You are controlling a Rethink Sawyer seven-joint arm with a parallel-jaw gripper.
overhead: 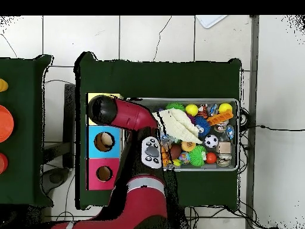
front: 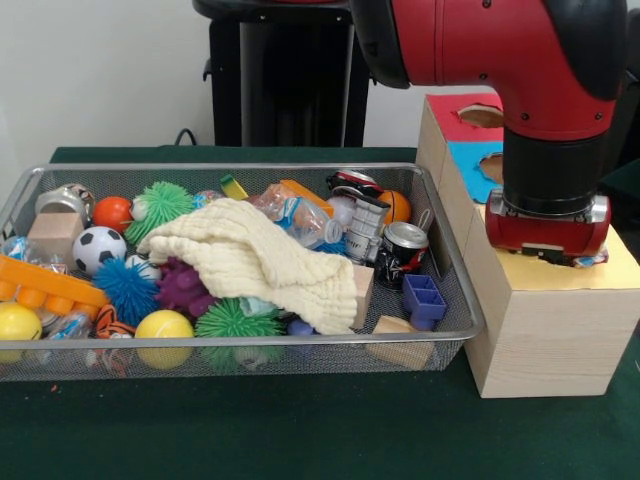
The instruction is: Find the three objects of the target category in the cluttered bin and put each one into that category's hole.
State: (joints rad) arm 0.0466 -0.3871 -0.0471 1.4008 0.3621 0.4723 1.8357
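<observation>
A cream cloth [front: 262,262] smothers balls and cans in the wire bin [front: 440,205]; the gripper's [front: 548,250] jaws can't be made out over the wooden box [front: 545,325].

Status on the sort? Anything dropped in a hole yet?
Can't confirm any drop; the holes' insides aren't visible. The arm is down over the yellow section of the wooden box, its hand hidden. The bin remains crowded: balls, cans, blocks, a cream cloth.
</observation>
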